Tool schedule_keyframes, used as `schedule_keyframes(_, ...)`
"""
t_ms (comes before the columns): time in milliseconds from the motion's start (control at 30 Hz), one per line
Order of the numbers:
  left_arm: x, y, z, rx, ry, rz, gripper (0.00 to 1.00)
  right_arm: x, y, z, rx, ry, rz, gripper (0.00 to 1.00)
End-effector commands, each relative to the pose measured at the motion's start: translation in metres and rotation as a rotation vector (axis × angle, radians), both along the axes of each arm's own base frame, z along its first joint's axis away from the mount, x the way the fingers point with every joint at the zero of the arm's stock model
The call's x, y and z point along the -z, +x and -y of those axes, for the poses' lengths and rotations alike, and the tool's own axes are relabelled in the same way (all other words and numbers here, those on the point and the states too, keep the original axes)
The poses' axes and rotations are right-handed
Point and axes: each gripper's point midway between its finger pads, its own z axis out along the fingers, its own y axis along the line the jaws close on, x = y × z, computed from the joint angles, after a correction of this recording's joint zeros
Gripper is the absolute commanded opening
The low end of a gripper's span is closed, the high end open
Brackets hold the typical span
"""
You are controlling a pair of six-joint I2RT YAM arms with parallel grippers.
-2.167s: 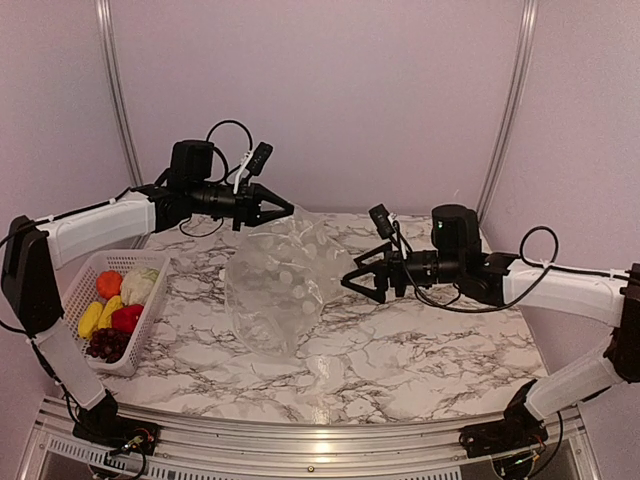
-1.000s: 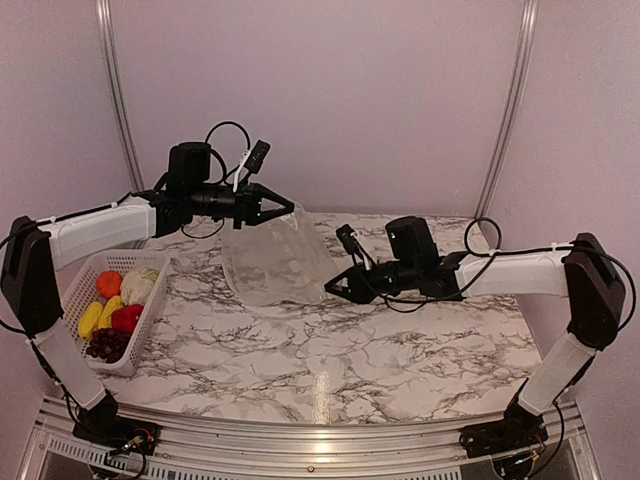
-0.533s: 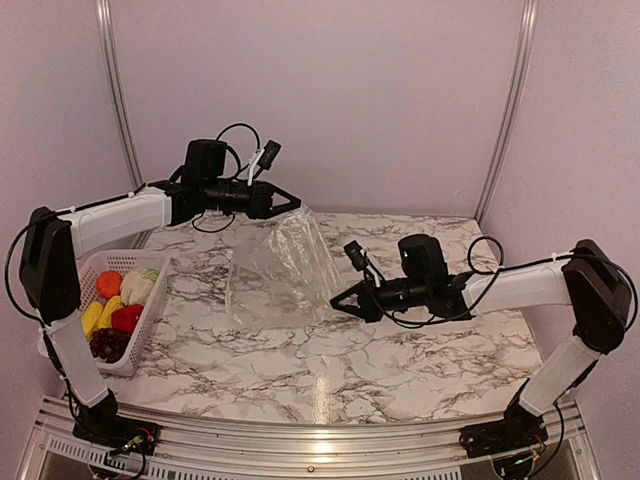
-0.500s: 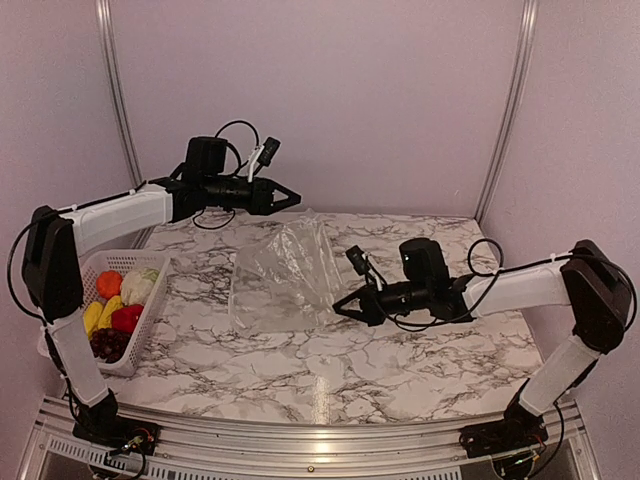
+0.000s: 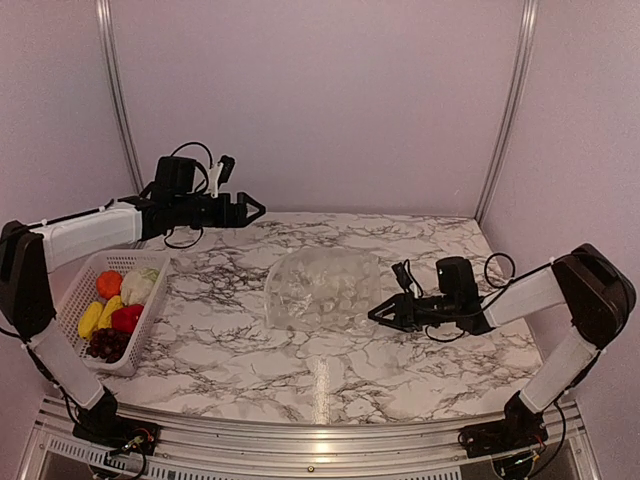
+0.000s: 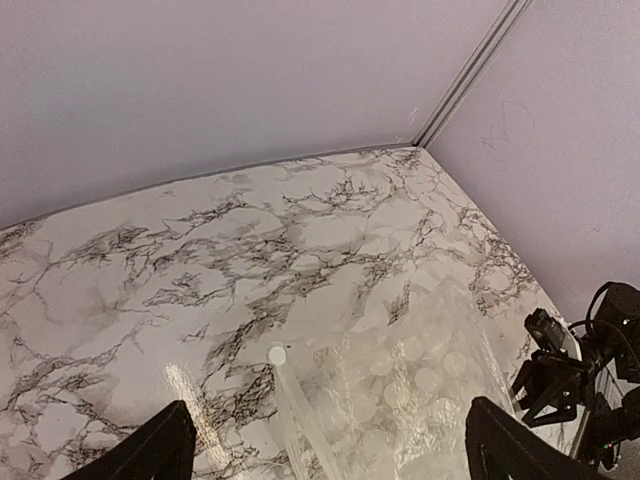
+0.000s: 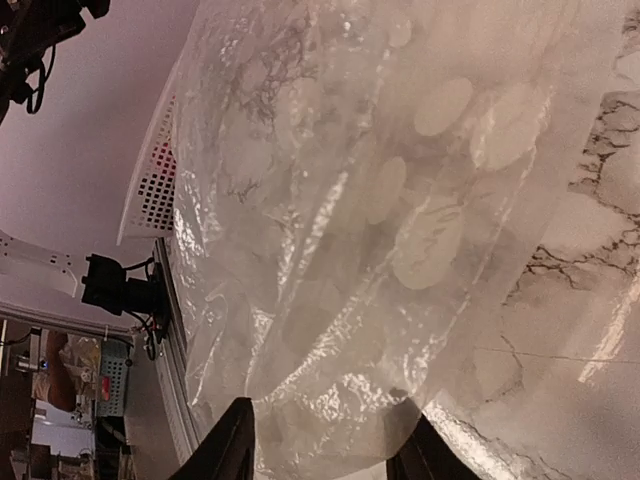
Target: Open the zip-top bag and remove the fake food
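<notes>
The clear zip-top bag (image 5: 320, 288) lies crumpled on the marble table, with nothing visible inside it. The fake food sits in the white basket (image 5: 82, 276): an orange piece (image 5: 110, 283), a cream lump (image 5: 138, 287), a yellow piece (image 5: 98, 316), a red one (image 5: 126, 318) and dark grapes (image 5: 107, 344). My left gripper (image 5: 247, 208) hangs open above the table's back left, well clear of the bag (image 6: 400, 400). My right gripper (image 5: 383, 313) is low at the bag's right edge, jaws apart, with the bag's edge (image 7: 350, 200) just ahead of its fingertips (image 7: 235, 440).
The basket stands at the table's left edge, and its lattice wall (image 7: 150, 190) shows beside the plastic in the right wrist view. Purple walls and metal posts (image 5: 505, 110) close in the back. My right gripper (image 6: 545, 375) also appears in the left wrist view.
Both grippers opened and let go of the bag, which dropped from mid-air onto the table. The left arm swung back to the left, and the right arm drew back to the right.
</notes>
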Motion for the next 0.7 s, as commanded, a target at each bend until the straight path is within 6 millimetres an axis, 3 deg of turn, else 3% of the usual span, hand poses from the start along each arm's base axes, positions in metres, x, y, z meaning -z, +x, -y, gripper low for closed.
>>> schedule_keyframes(0, 0.036, -0.033, -0.012, -0.021, -0.015, -0.073, 0.98, -0.005, 0.019, 0.029, 0.114, -0.027, -0.004, 0.49)
schedule_keyframes(133, 0.061, -0.067, -0.009, 0.030, -0.048, -0.090, 0.99, -0.003, 0.032, 0.057, 0.187, -0.158, 0.045, 0.56)
schedule_keyframes(233, 0.080, -0.087, 0.003, 0.075, -0.035, -0.117, 0.99, -0.015, 0.037, 0.066, 0.209, -0.202, 0.092, 0.56)
schedule_keyframes(367, 0.098, -0.108, 0.031, 0.150, -0.021, -0.143, 0.99, -0.044, 0.037, 0.053, 0.177, -0.147, 0.140, 0.62)
schedule_keyframes(467, 0.113, -0.114, 0.044, 0.171, -0.018, -0.174, 0.98, -0.054, 0.035, 0.034, 0.129, -0.136, 0.156, 0.65)
schedule_keyframes(667, 0.133, -0.116, 0.062, 0.191, -0.043, -0.213, 0.89, -0.026, 0.037, 0.008, 0.083, -0.207, 0.127, 0.62)
